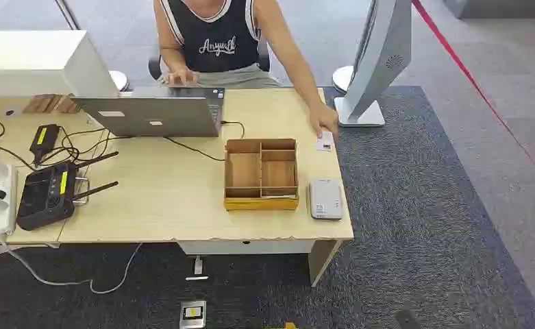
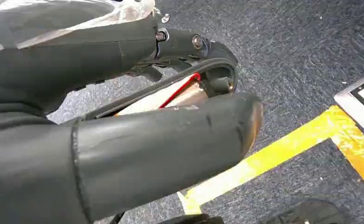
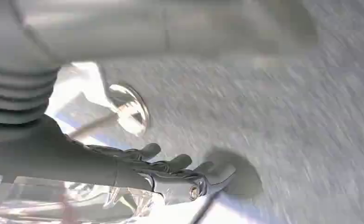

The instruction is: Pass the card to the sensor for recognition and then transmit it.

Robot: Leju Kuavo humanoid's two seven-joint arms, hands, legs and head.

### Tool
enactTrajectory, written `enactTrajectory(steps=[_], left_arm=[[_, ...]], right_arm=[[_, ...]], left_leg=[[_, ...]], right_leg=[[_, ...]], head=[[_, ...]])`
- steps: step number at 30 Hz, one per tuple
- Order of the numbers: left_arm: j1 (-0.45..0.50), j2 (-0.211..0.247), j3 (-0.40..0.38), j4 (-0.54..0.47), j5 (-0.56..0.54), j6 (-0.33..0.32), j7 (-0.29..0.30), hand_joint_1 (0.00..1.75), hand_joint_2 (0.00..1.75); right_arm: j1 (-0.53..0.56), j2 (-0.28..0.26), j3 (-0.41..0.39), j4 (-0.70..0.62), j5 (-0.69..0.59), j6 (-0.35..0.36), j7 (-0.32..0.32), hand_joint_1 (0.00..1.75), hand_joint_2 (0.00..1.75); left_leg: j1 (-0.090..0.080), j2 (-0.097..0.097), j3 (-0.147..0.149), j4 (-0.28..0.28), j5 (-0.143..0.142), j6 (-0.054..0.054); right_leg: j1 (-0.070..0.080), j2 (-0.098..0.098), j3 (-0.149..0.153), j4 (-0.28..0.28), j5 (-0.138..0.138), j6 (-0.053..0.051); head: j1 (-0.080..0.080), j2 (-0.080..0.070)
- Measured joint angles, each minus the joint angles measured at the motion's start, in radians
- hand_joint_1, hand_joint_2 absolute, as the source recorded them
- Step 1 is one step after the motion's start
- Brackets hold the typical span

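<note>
Both hands hang over carpet: left hand [image 2: 138, 140] fingers' state unclear; right hand [image 3: 170, 170] fingers blurred, spread, holding nothing.

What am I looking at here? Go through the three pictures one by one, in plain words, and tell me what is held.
This is a humanoid robot with two arms, each ending in a hand. The head view looks down from the robot's body at a desk. On it lie a laptop, a black router, a wooden divided box and a grey card reader. A seated person rests a hand on a white card at the desk's edge.

The other two pictures come from cameras at the robot's wrists; both arms hang over the carpet. The left hand shows a pale, red-edged flat piece between thumb and fingers; whether it is held is unclear. The right hand holds nothing.
</note>
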State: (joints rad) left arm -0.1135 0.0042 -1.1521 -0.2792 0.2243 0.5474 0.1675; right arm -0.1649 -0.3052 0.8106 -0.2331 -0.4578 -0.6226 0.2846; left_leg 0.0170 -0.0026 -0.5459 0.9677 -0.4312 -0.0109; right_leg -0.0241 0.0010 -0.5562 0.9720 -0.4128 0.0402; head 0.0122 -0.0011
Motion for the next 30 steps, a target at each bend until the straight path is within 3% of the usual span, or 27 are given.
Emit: enactTrajectory(steps=[6,12,16,20,30], left_arm=[[-0.003,-0.006,0.000,0.000,0.009,0.007,-0.001,0.00,0.00],[-0.004,-0.010,0.000,0.000,0.015,0.010,-0.013,0.00,0.00],[-0.004,-0.015,0.000,0.000,0.016,0.010,-0.014,0.00,0.00],[-0.004,-0.018,-0.001,0.000,0.018,0.009,-0.014,0.00,0.00],[-0.004,-0.022,-0.002,0.000,0.020,0.009,-0.014,0.00,0.00]], right_arm=[[-0.078,-0.068,-0.003,-0.024,0.025,-0.032,0.014,0.00,1.75],[-0.117,-0.119,-0.044,-0.058,0.046,-0.069,-0.016,0.00,1.75],[-0.139,-0.149,-0.074,-0.084,0.078,-0.067,0.014,0.00,1.75],[-0.138,-0.155,-0.097,-0.098,0.100,-0.034,0.047,0.00,1.75],[-0.127,-0.151,-0.124,-0.106,0.101,-0.019,0.050,0.00,1.75]], left_leg=[[-0.001,-0.001,0.001,0.000,0.001,0.001],[-0.001,0.000,0.001,0.000,0.001,0.001],[-0.001,-0.001,0.001,0.000,0.001,0.001],[-0.001,-0.001,0.001,0.000,0.001,0.001],[-0.001,-0.001,0.001,0.000,0.001,0.001]], right_leg=[[-0.001,-0.001,0.000,0.000,0.001,0.001],[-0.001,0.000,0.000,0.000,0.001,0.001],[-0.001,-0.001,0.000,0.000,0.001,0.001],[-0.001,-0.001,0.000,0.000,0.000,0.001],[-0.001,-0.001,0.000,0.000,0.000,0.001]], head=[[0.000,0.000],[0.000,0.000],[0.000,0.000],[0.000,0.000],[0.000,0.000]])
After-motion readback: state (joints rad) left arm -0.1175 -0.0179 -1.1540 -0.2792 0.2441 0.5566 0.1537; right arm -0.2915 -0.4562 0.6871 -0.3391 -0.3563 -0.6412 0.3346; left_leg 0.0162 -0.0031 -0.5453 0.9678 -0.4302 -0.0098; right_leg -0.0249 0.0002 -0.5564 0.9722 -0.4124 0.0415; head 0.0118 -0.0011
